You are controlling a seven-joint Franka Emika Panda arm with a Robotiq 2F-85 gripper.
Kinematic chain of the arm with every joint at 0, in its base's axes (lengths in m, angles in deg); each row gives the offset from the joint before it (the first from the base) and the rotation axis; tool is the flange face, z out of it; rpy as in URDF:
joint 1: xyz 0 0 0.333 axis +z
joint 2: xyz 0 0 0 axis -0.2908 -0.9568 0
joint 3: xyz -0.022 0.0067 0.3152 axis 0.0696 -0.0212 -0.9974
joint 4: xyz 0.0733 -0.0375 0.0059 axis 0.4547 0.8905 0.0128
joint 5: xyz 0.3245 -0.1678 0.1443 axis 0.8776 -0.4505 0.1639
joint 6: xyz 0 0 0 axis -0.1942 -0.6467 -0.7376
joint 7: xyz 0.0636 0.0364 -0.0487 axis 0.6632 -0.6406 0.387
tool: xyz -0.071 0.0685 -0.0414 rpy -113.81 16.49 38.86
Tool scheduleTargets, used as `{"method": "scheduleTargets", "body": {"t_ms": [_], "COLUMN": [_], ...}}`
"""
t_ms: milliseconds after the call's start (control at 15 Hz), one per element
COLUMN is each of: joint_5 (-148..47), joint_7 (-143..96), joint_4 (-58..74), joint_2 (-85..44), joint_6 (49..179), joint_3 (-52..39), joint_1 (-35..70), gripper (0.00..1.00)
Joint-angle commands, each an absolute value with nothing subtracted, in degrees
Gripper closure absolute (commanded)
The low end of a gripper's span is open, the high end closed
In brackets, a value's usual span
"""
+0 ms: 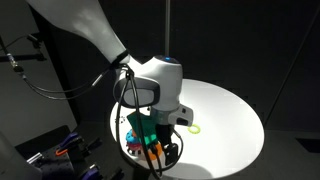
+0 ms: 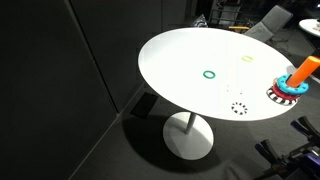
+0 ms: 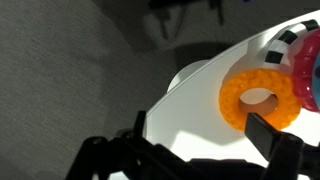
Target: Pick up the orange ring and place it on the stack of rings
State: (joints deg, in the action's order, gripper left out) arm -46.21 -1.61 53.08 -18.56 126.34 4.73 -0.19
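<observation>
Apparently the orange ring (image 3: 238, 100) lies flat on the white table (image 3: 190, 120), just beside the stack of rings (image 2: 293, 88), and it is not yet lifted. The gripper (image 1: 152, 142) hangs beside the stack, and in the wrist view its dark jaws seem to stand apart with nothing between them. The ring is very close to the stack, so I judge that a finger coming down on that side could knock the red ring (image 3: 308, 65) or push the orange one toward the table edge near the stack. Its small hole must also meet the post (image 2: 305, 68) straight, or it may jam on top. In an exterior view the wrist covers the ring; the stack is cut off elsewhere, and I cannot tell whether the ring touches it.
</observation>
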Motion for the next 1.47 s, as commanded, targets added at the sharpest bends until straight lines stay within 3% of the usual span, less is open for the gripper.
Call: {"method": "scheduleTargets", "body": {"t_ms": [0, 1400], "joint_5": [-42.45, -35.77], "joint_7": [2.26, 6.52], "joint_4": [53.04, 52.55], "joint_2": [-21.10, -27.20], "joint_6": [129.27, 131.33], "joint_3": [1.94, -4.70], "joint_1": [-2.63, -7.96], "gripper": [0.00, 0.00]}}
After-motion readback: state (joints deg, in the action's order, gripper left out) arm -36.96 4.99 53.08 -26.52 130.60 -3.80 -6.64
